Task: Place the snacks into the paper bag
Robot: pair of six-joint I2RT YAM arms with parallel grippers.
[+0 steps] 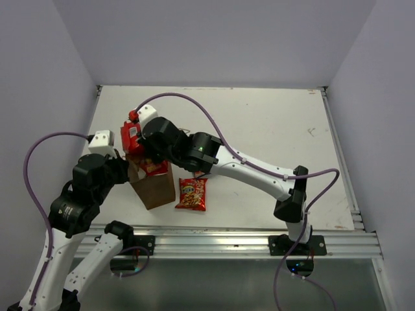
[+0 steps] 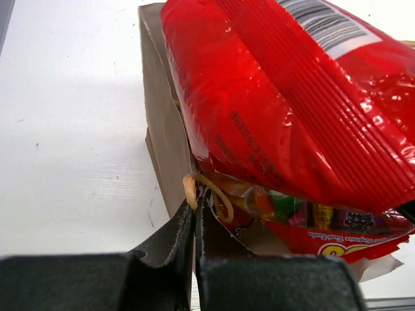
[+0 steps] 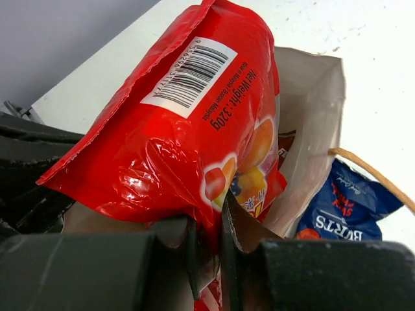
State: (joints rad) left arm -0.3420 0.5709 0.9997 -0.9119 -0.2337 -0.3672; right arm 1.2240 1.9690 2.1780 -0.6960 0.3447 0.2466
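The brown paper bag [image 1: 155,188] stands open between the arms. My left gripper [image 1: 128,163] is shut on its rim beside a twisted handle [image 2: 194,184], with the bag wall [image 2: 159,123] just beyond. My right gripper [image 1: 139,139] is shut on the large red snack bag [image 3: 188,123], which shows a barcode, and holds it tilted over the bag's mouth [image 3: 311,110]. In the left wrist view this bag [image 2: 292,103] covers a red packet with multicoloured candy print [image 2: 311,217] in the mouth. The small red-yellow packet [image 1: 192,194] lies on the table right of the bag. The blue bag [image 3: 343,207] lies beside the bag's wall.
The white table [image 1: 272,129] is walled by grey panels at the back and sides. A metal rail [image 1: 227,236] runs along the near edge. Purple cables loop over both arms.
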